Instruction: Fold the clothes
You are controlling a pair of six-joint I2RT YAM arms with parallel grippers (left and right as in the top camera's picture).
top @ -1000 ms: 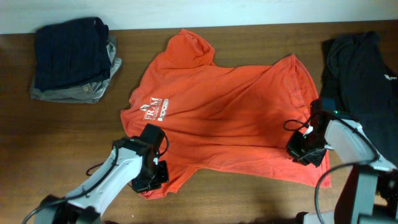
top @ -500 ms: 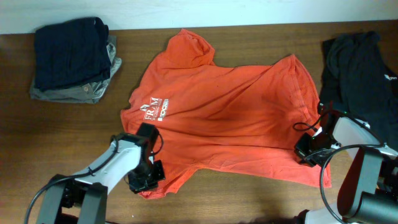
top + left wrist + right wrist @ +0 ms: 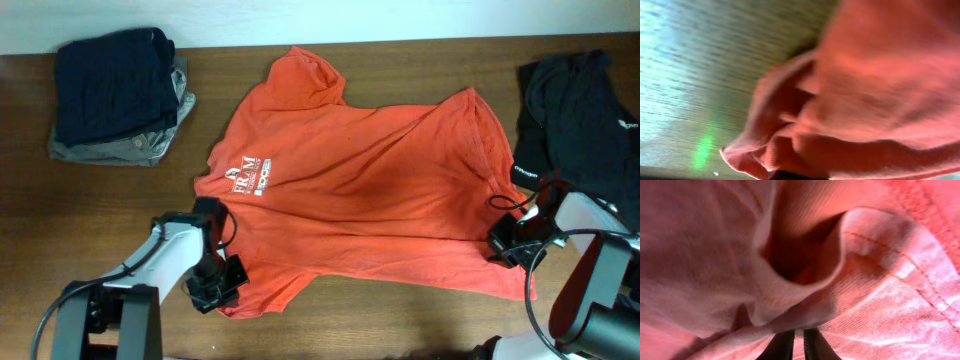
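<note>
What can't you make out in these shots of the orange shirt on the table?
- Fingers of the left end effector: left wrist view, blurred, hidden under bunched T-shirt.
- Chest lettering: overhead, too small to read.
- Black garment: overhead, cut off by the right edge.
- Grey garment: overhead, mostly under the navy one.

The orange-red T-shirt (image 3: 370,190) covers the middle of the tabletop (image 3: 100,230) from its far edge almost to its near edge, with the left claw (image 3: 213,287) at the cloth's near-left corner and the right claw (image 3: 508,243) at its right hem. A folded navy and grey stack (image 3: 115,95) fills the far-left corner, and bare wood runs beside and below it. Along the right edge the black garment (image 3: 580,120) leaves only a narrow gap to the shirt.
</note>
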